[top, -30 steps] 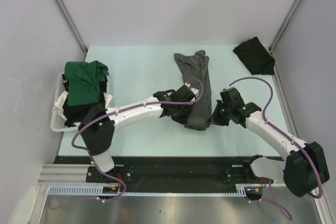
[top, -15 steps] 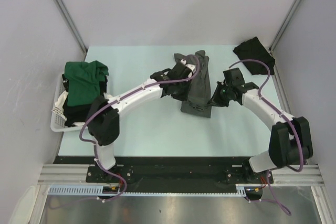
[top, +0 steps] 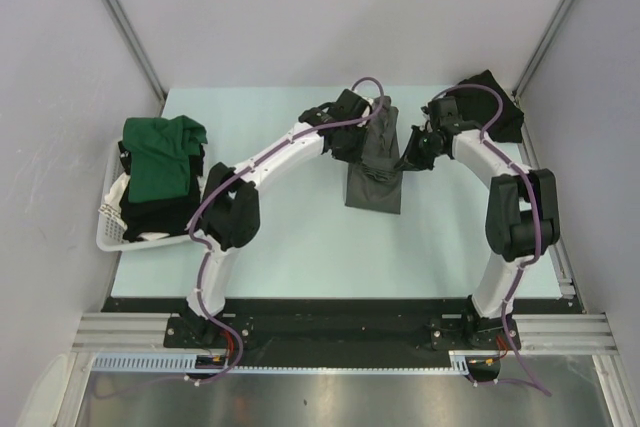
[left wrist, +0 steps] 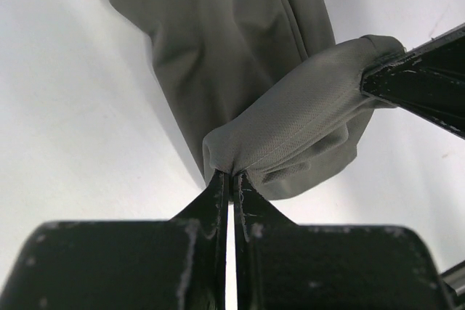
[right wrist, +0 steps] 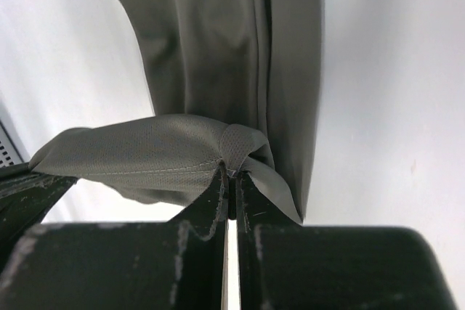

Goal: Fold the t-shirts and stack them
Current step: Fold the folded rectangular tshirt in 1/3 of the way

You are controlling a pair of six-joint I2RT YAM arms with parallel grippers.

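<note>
Grey t-shirt (top: 375, 187), long narrow strip, tight in closed left gripper (left wrist: 231, 181) and right gripper (right wrist: 230, 173).

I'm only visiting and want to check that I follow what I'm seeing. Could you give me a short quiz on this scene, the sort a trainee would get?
1. True or false: the left gripper and the right gripper are each shut on the grey t-shirt.
2. Where does the green t-shirt lie? A: on the white basket at the left edge of the table. B: on the grey t-shirt. C: in the right gripper.
3. Fill in: the third t-shirt, at the table's far right corner, is ____ in colour.
Key: 1 true; 2 A; 3 black.
</note>
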